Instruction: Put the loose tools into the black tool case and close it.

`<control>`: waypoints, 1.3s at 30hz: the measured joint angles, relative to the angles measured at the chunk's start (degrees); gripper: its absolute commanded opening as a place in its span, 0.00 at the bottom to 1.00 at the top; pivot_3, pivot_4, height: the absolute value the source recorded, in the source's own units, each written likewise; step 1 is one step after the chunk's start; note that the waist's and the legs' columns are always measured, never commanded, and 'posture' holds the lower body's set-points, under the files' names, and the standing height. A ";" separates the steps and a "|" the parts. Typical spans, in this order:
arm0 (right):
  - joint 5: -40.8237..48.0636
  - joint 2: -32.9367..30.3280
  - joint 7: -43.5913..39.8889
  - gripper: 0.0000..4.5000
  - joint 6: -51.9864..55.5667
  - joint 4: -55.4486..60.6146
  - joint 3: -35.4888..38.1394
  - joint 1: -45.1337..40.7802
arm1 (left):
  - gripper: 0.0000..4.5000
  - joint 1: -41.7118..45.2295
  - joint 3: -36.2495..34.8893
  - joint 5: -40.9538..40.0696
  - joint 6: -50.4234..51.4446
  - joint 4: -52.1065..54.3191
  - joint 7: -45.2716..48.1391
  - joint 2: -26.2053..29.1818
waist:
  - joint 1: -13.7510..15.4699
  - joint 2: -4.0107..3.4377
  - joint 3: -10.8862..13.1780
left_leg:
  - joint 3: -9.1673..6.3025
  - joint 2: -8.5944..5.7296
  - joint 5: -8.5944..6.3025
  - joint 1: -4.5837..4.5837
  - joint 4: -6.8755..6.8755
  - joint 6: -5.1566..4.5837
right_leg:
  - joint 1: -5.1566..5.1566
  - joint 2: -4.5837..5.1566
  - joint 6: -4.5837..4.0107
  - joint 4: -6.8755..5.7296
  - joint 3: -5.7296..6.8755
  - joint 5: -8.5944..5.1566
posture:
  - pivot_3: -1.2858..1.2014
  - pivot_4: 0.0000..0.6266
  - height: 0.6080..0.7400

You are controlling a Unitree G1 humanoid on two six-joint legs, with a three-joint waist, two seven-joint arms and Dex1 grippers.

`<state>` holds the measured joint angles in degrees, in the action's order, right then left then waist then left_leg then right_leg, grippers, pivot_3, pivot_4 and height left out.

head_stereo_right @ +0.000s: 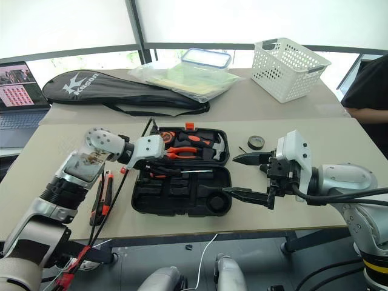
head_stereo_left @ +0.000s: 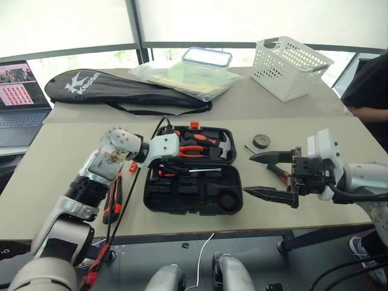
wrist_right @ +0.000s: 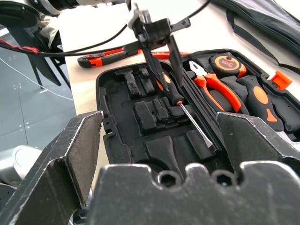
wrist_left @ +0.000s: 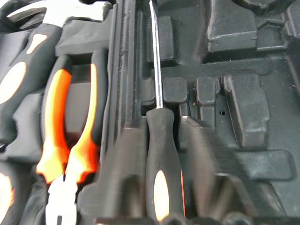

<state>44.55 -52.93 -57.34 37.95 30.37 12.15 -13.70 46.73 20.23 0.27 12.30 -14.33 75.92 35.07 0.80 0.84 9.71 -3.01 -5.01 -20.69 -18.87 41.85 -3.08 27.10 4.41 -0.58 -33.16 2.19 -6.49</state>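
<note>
Nearest the camera, the right gripper (head_stereo_left: 271, 176) is hanging at about four o'clock over the table (head_stereo_left: 60, 182), with its two black fingers spread wide and nothing between them. Just beside it, at the middle of the table, the case (head_stereo_left: 194, 200) is lying open and flat. Its far half is already holding the pliers (head_stereo_left: 195, 150) and the hammer (head_stereo_left: 221, 147). Over the middle of the case the left gripper (wrist_right: 160, 51) is pointing down, with its fingers open on either side of the black and orange handle of a screwdriver (wrist_left: 161, 154). That screwdriver's thin metal shaft is lying along the ridge between the two halves of the case. At about nine o'clock from the case, the knife (head_stereo_left: 114, 200) is lying on the table, near the left arm. At about two o'clock from the case, the tape roll (head_stereo_left: 261, 141) is sitting on the table. Past the right gripper, another screwdriver (head_stereo_left: 277, 171) is lying on the table, partly hidden.
</note>
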 measured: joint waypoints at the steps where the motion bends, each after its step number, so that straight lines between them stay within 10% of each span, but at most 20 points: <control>1: 0.00 0.00 0.00 1.00 0.00 0.00 0.00 0.14 | 0.01 0.00 0.10 0.16 -0.15 -0.31 0.00 -0.25 | 0.00 0.00 0.00 | 0.00 0.00 0.00 0.00 0.00 0.00 | 0.00 0.00 0.00 0.00 0.00 0.00 | 0.52 0.24 1.00; 39: -2.85 0.95 1.72 1.00 -1.30 -2.41 2.01 4.67 | 0.01 0.08 2.56 5.11 -9.87 -5.53 -2.55 -1.34 | 0.07 0.00 -0.14 | 0.01 -0.02 -0.15 0.53 -0.01 -0.24 | -0.51 0.06 0.20 0.07 -0.05 -0.06 | 0.52 0.24 1.00</control>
<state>41.69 -51.97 -55.63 36.65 27.96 14.16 -9.03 46.81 22.79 5.39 2.43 -19.86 73.37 33.73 0.88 0.84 9.57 -3.00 -5.03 -20.85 -18.34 41.84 -3.32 26.59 4.47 -0.38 -33.09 2.14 -6.54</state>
